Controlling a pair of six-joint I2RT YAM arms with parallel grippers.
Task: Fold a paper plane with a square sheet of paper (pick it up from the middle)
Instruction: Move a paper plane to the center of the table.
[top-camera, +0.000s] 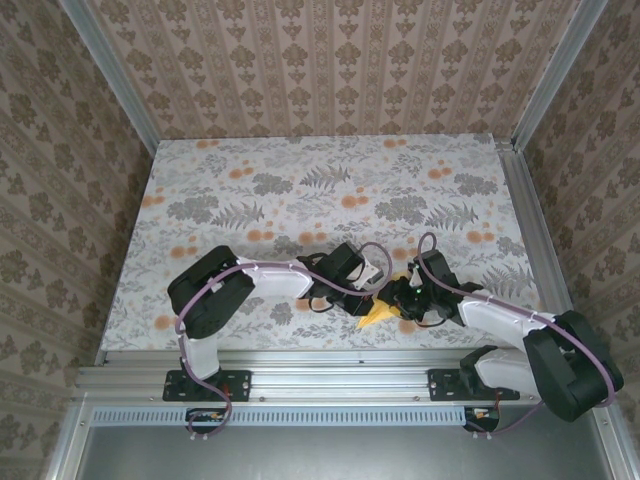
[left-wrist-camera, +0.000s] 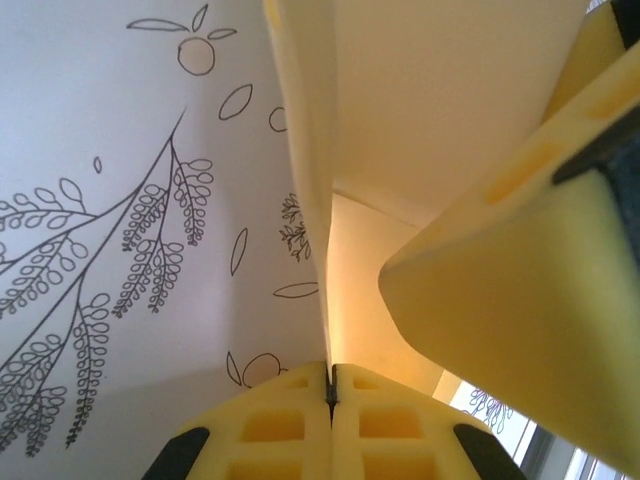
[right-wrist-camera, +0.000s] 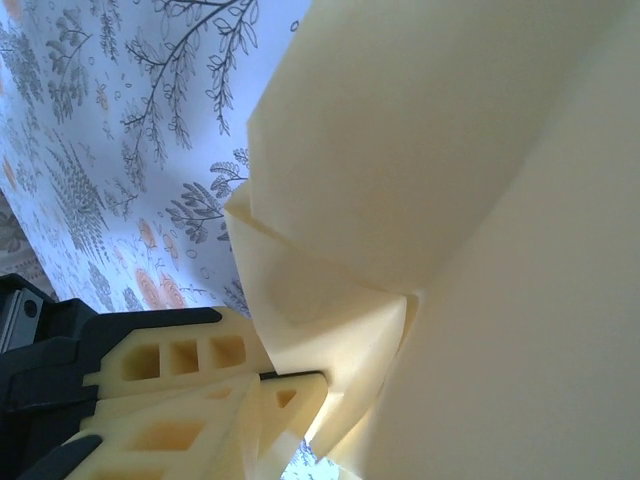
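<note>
Tearing or a skewed crease is risked if the paper (top-camera: 383, 314) is pulled between the arms: it is pinched in the closed left gripper (left-wrist-camera: 330, 388), while closure of the right gripper (top-camera: 404, 304) cannot be told. Yellow, partly folded flaps are seen between the grippers, near the table's (top-camera: 300, 165) front edge.

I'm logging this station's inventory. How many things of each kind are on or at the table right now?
Robot arms: 2 (left arm, right arm)
Yellow paper sheet: 1
Total: 3
</note>
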